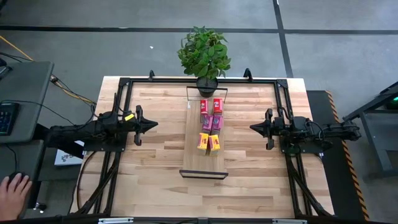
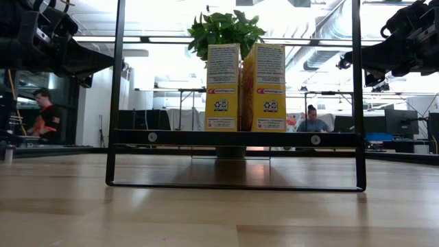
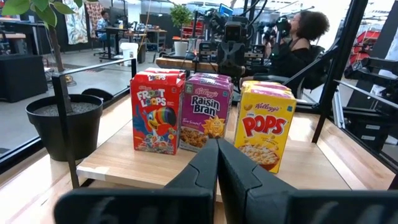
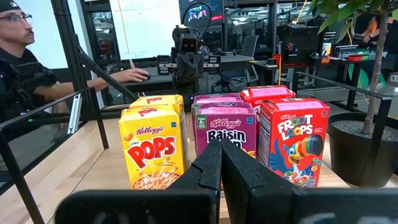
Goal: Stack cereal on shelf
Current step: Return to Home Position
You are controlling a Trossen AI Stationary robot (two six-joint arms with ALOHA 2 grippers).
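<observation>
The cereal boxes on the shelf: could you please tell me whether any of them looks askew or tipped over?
All six cereal boxes stand upright in three pairs on the shelf. Only the yellow box nearer the right arm looks turned slightly against its yellow neighbour. Nothing looks spilled or damaged.

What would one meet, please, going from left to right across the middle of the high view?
Left arm's dark two-finger gripper, light-wood shelf plank carrying small pink-magenta cardboard cereal boxes, right arm's dark two-finger gripper.
</observation>
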